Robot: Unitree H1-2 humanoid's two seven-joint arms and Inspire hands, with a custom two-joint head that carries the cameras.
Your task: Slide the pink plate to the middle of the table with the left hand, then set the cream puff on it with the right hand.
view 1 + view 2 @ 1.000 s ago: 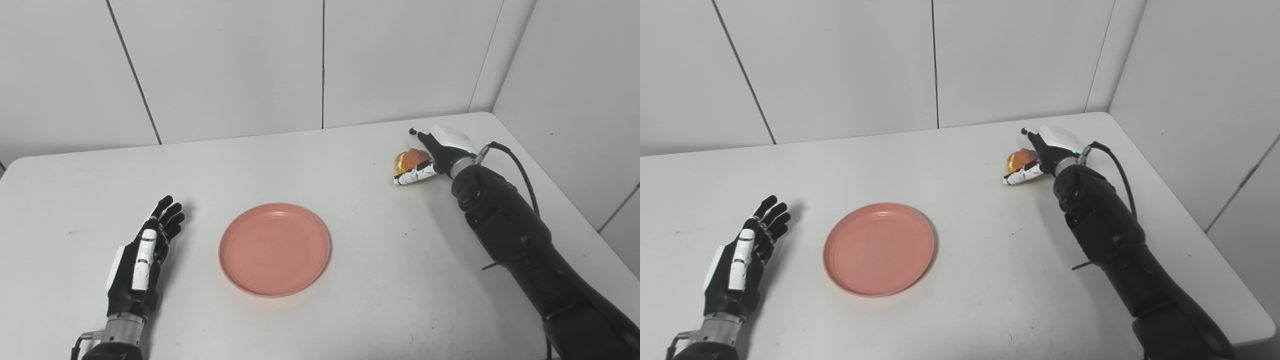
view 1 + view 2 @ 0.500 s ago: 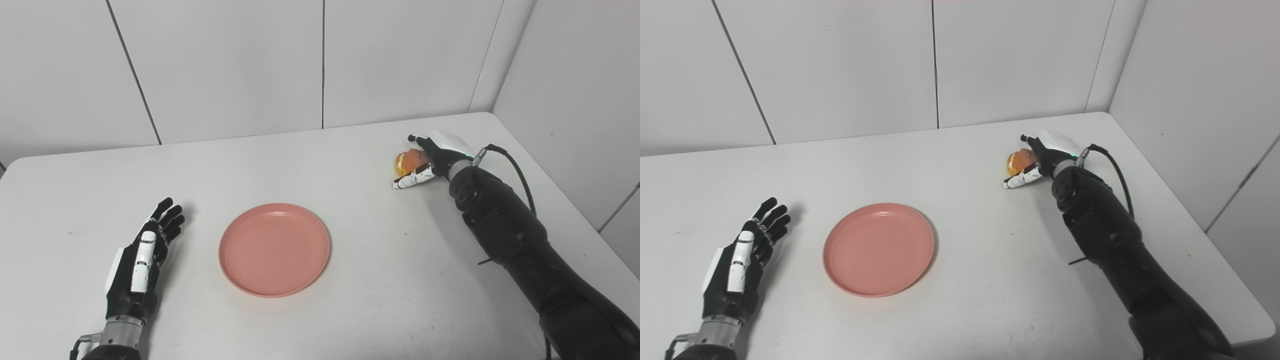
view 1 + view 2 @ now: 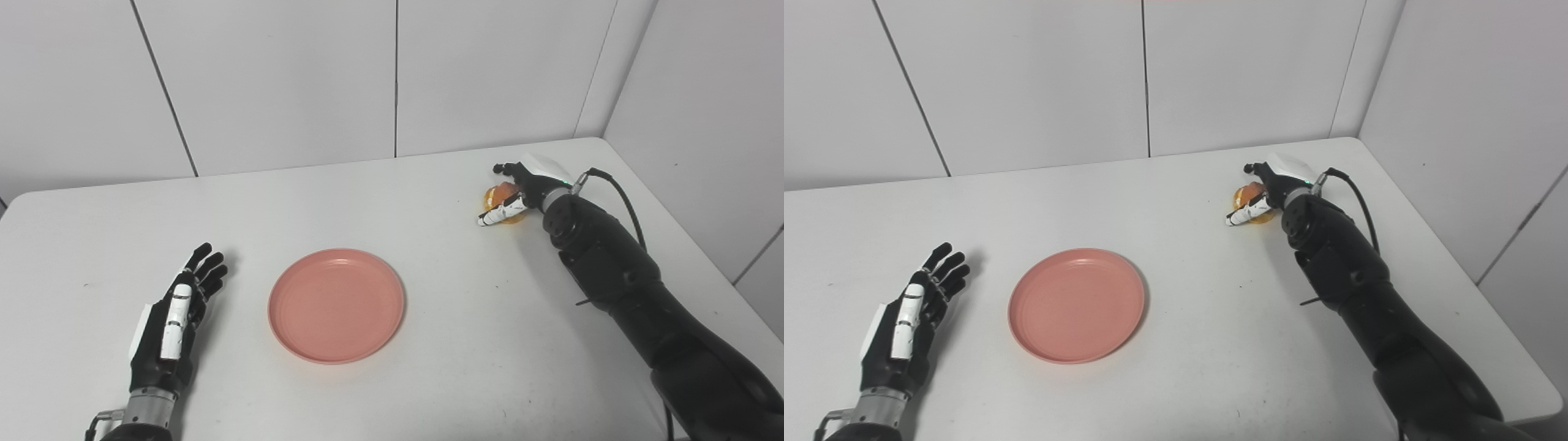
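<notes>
At the far right of the white bench [image 3: 392, 196], the right hand [image 3: 520, 187] wraps around the cream puff [image 3: 501, 196], its thumb across the near side and its fingers [image 3: 503, 167] curled over the far side. Whether the grip is fully clamped I cannot tell, and the puff seems to sit on the bench surface. The pink plate [image 3: 335, 304] lies flat near the middle of the bench, well apart from the puff. The left hand [image 3: 174, 315] rests on the bench near the plate's left side, not touching it, fingers spread apart and holding nothing.
</notes>
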